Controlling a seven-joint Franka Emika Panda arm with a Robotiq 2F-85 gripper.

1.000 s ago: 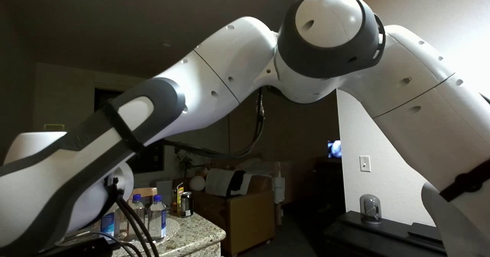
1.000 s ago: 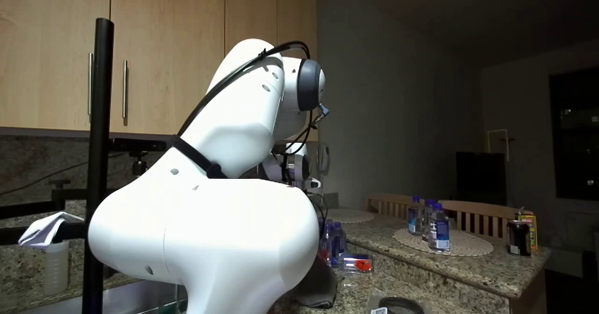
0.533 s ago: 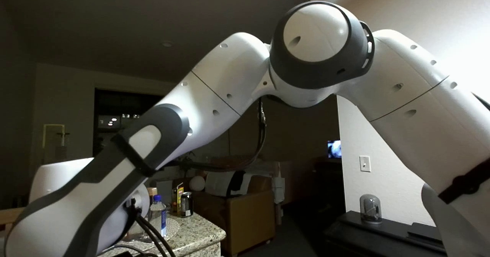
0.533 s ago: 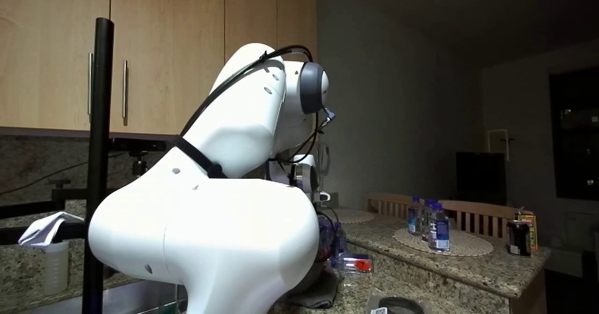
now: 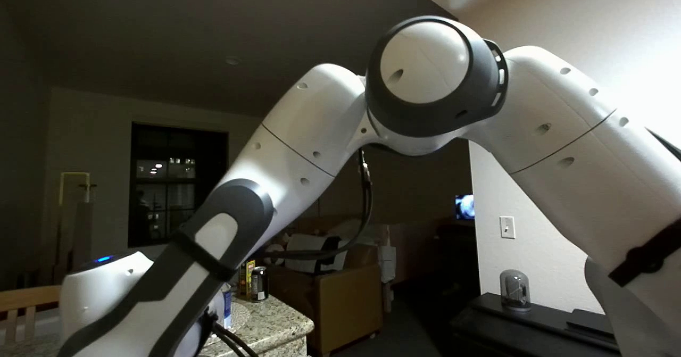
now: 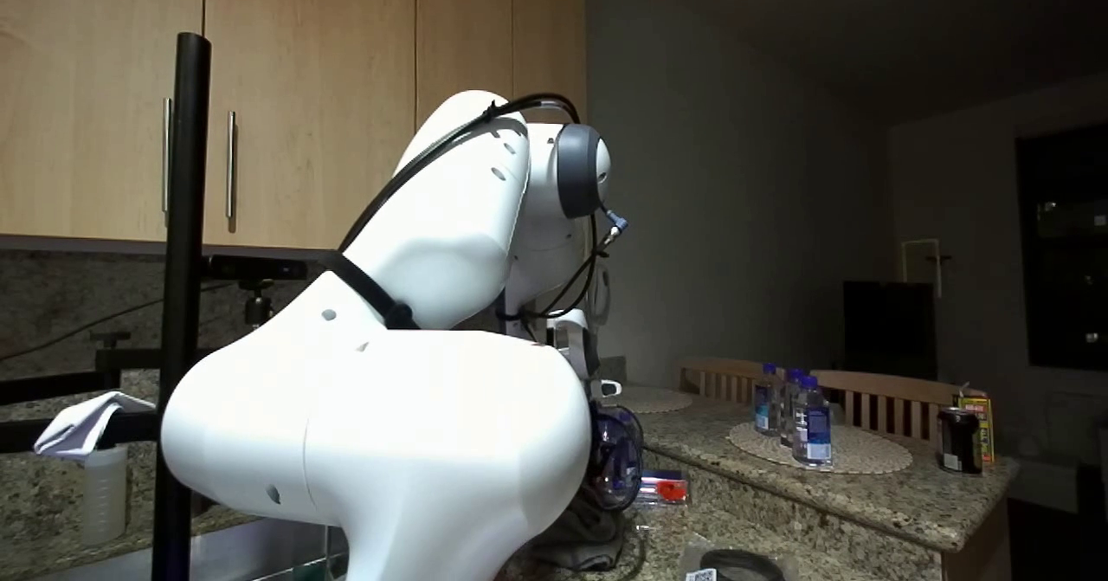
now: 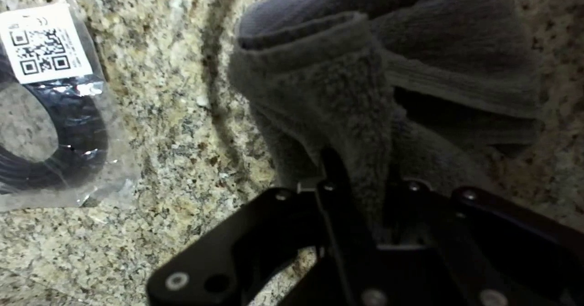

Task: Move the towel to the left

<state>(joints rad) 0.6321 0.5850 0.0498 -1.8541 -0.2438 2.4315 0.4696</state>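
One grey towel, one can, two placemats, two handles

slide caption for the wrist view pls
Gray towel between the opening jaws, a bagged black coil lying apart on the counter.

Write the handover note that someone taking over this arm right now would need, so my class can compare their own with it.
Gripper: appears to be opening around a fold of the towel, seen in the wrist view.
Where things are: the towel is gray and bunched, seemingly resting at least partly on the granite counter. A bagged coil lies apart from it.
Done: the towel is set down. The leftward move can't be confirmed as finished from these views.
Left: probably finish opening the gripper and back away. Check that the cloth slips free.
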